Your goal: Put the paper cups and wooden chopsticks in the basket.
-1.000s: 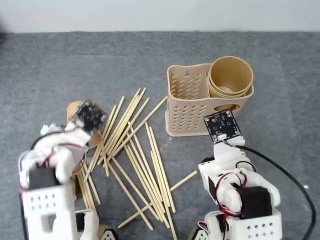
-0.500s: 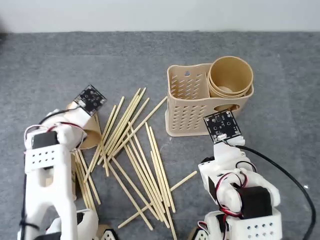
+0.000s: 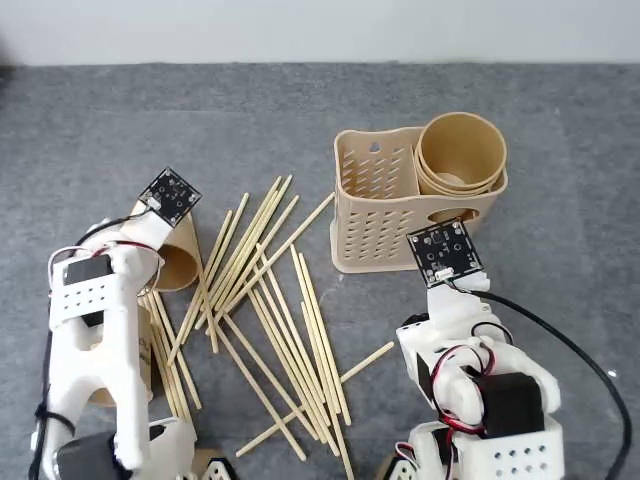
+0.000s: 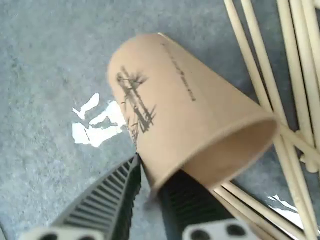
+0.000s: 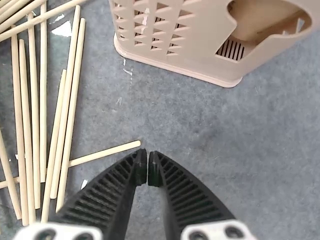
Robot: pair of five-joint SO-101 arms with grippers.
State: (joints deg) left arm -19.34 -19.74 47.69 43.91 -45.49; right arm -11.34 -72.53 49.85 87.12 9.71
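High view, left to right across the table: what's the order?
Paper cup lying on its side, pinched by the left gripper → scattered wooden chopsticks → basket → stacked cups in the basket's right-hand compartment.

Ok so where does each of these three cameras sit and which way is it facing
High view: fixed above the table, looking down on basket and chopsticks; left arm and right arm show.
Left wrist view: on the left wrist, looking along the left gripper, closed on a lying paper cup.
Right wrist view: on the right wrist, looking down past the shut right gripper at the table.
Shared: basket in high and right wrist views.
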